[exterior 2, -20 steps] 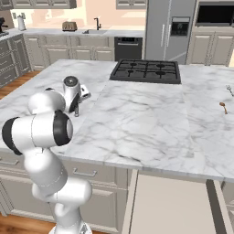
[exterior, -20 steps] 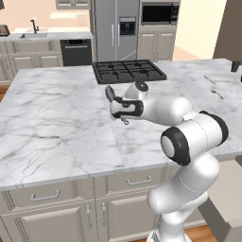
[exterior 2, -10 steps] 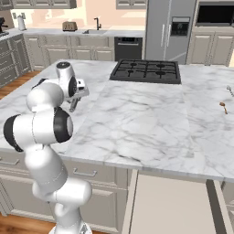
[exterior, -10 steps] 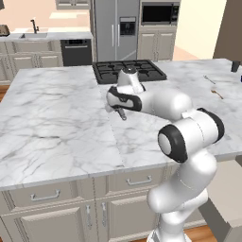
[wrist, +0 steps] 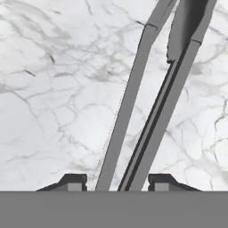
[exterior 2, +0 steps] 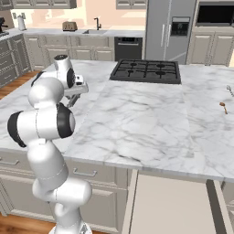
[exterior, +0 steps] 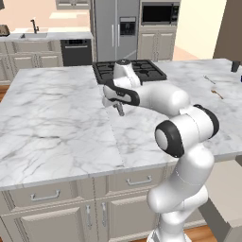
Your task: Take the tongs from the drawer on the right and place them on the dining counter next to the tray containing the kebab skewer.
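Note:
My gripper is shut on the tongs, two slim dark-grey arms running up and away from the finger tips over white veined marble. In the left base view the gripper hangs well above the dining counter, in front of the hob, with the tongs pointing down. From the right base view the gripper is at the counter's left edge. The drawer stands pulled out below the counter, pale inside. A deep-blue sliver of the tray shows at the far right; the kebab skewer is out of view.
A black gas hob sits in the counter just behind the gripper. Thin brown-tipped cutlery pieces lie on the marble toward the right end. My own elbow stands over the counter's front edge. Cabinet drawers line the front.
The arm has folded and its hand has turned, drifting slightly left over the marble with the tongs still held. The drawer and cutlery have not moved.

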You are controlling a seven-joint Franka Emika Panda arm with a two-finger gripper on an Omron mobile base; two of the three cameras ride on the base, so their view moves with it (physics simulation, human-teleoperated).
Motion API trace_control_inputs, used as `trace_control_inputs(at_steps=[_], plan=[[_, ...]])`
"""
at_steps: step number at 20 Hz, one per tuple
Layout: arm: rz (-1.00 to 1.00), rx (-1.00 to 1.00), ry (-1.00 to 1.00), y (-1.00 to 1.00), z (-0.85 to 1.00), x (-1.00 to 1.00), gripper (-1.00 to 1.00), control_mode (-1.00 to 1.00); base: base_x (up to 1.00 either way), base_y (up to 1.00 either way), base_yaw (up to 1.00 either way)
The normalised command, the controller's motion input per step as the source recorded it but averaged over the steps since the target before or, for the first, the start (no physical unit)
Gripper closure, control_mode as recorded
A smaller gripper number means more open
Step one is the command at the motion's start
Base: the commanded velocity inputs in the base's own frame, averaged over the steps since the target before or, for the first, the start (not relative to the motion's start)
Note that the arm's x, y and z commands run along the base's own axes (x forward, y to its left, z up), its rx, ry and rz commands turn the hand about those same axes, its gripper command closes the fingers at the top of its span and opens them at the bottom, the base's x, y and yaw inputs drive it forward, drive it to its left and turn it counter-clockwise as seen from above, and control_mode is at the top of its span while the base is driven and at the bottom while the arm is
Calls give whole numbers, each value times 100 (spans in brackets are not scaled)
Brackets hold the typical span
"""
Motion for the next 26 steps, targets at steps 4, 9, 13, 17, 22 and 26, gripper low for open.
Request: trace_control_inputs(at_steps=[4, 9, 13, 17, 22, 26], plan=[[-5, 0, 0, -1, 0, -1, 100, -100, 0, 0, 0], [-4, 0, -2, 0, -4, -13, 100, -100, 0, 0, 0], [-2, 0, 0, 0, -3, -8, 100, -100, 0, 0, 0], [0, 0, 0, 0, 0, 0, 100, 100, -9, 0, 0], [0, 0, 0, 0, 0, 0, 100, 100, -62, 0, -2], [0, 0, 0, 0, 0, 0, 100, 100, -93, 0, -8]])
